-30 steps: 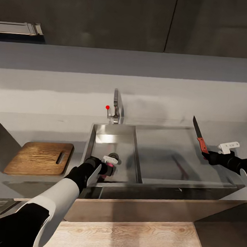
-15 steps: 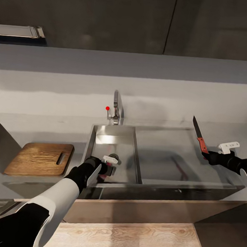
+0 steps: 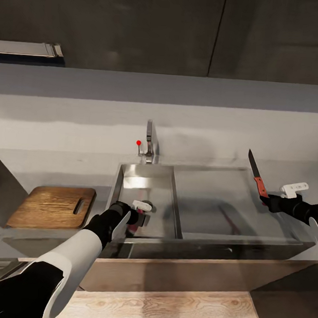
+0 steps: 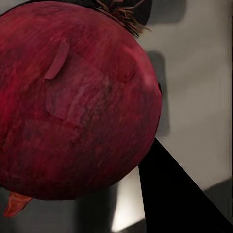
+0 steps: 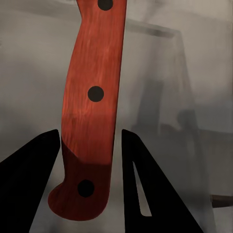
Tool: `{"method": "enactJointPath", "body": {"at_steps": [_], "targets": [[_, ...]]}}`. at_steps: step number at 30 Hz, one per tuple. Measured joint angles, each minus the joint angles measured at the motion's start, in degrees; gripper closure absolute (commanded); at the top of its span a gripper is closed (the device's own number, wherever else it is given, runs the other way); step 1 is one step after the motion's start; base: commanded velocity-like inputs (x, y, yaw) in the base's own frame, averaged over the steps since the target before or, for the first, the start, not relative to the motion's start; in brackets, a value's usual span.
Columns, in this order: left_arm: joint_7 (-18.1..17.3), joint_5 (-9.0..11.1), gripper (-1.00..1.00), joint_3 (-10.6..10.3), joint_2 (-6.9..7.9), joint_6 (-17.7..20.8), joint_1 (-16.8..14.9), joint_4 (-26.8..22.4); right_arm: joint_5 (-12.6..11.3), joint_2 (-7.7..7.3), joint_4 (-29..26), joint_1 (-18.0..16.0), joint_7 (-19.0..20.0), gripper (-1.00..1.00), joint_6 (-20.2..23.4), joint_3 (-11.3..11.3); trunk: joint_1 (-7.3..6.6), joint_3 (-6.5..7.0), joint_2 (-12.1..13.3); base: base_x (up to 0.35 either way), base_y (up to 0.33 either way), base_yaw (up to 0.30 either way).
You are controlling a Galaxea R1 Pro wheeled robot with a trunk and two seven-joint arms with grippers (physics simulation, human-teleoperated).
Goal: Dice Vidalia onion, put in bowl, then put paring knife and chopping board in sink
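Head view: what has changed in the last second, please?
Mostly the camera moved: the whole picture has shifted a little. The left gripper stays low in the sink at the Vidalia onion. The right gripper still holds the paring knife upright. The chopping board has not moved.

text: none legible — labels: none — numbers: none

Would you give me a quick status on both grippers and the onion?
Left gripper down in the sink, shut on the Vidalia onion. Right gripper holds the paring knife upright. Chopping board unobstructed.
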Motion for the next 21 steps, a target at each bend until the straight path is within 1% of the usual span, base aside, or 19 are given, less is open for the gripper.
{"method": "enactJointPath", "body": {"at_steps": [2,3,4,6,7,10,12,15,17,21], "targets": [[-0.10,-0.01,1.00,0.01,0.00,-0.87,0.00,-0.15,0.00,0.00,0.00,0.00,0.00,1.00,0.00,0.00,0.00,0.18,0.00,0.000,0.000,0.000],[-0.07,-0.02,1.00,0.00,0.00,-2.33,0.00,-0.29,0.00,0.00,0.00,0.00,0.00,1.00,0.00,0.00,0.00,0.28,0.00,0.000,0.000,0.000],[-0.01,-0.02,1.00,0.00,0.00,-4.38,-0.01,-0.37,0.00,0.00,0.00,0.00,0.00,1.00,0.00,0.00,0.00,0.37,0.00,0.000,0.000,0.000],[0.14,-0.02,1.00,-0.02,0.00,-11.49,-0.01,-0.48,0.00,0.00,0.00,0.01,0.00,1.00,0.00,0.00,0.00,0.55,0.00,0.000,0.000,0.000],[0.16,-0.02,1.00,-0.02,0.00,-13.13,-0.01,-0.49,0.00,0.00,0.00,0.01,0.00,1.00,0.00,0.00,0.00,0.64,0.00,0.000,0.000,0.000],[0.19,-0.04,1.00,-0.03,0.00,-14.87,-0.01,-0.71,0.00,0.00,0.00,0.01,0.00,1.00,0.00,0.00,0.00,0.92,0.00,0.000,0.000,0.000],[0.21,-0.02,1.00,-0.04,0.00,-15.69,0.02,-2.62,0.00,0.00,0.00,0.01,-0.01,1.00,0.00,0.00,0.00,1.10,-0.01,0.000,0.000,0.000],[0.22,-0.02,1.00,-0.06,0.00,-15.91,0.20,-5.38,-0.01,-0.01,0.00,0.01,-0.01,1.00,0.00,0.00,0.00,1.37,0.00,0.000,0.000,0.000],[0.23,-0.02,1.00,-0.07,0.00,-15.93,0.44,-8.38,-0.01,-0.01,-0.01,0.01,-0.01,1.00,0.00,0.00,0.00,1.55,-0.01,0.000,0.000,0.000],[0.21,-0.07,1.00,-0.15,0.00,-15.92,1.34,-10.94,-0.01,-0.01,-0.01,0.01,-0.02,1.00,0.00,0.00,0.00,1.91,0.00,0.000,0.000,0.000]]}}
